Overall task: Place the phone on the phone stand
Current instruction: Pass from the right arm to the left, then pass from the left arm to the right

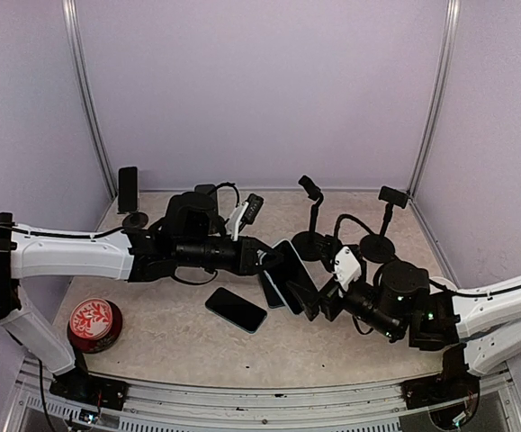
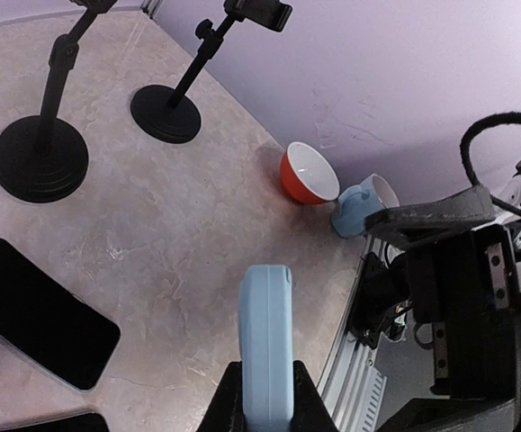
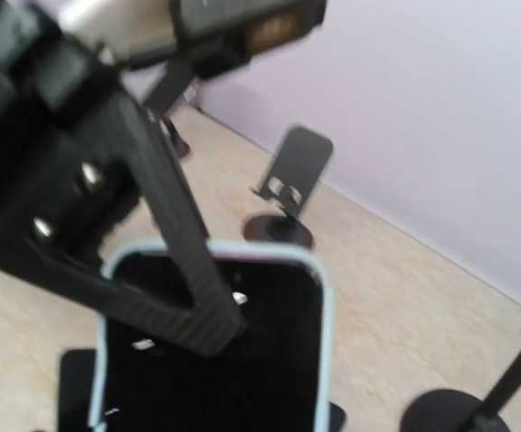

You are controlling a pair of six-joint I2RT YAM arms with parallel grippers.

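The phone (image 1: 289, 270), in a pale blue case with a black screen, hangs tilted above the table's middle. My left gripper (image 1: 267, 261) is shut on it. In the left wrist view the phone (image 2: 264, 333) stands edge-on, pinched between the two jaws of the gripper (image 2: 264, 369). My right gripper (image 1: 307, 301) is at the phone's near end. The right wrist view is blurred. It shows the screen (image 3: 242, 360) with a left finger (image 3: 166, 225) across it; the right long edge is bare and no right finger shows. Two pole phone stands (image 1: 311, 220) (image 1: 381, 225) rise behind.
Two black phones (image 1: 236, 309) (image 1: 271, 288) lie flat on the table. A plate-type stand (image 1: 130, 193) is at the back left, a red tin (image 1: 94, 324) at the front left. A red bowl (image 2: 309, 173) and a blue mug (image 2: 361, 205) sit by the right wall.
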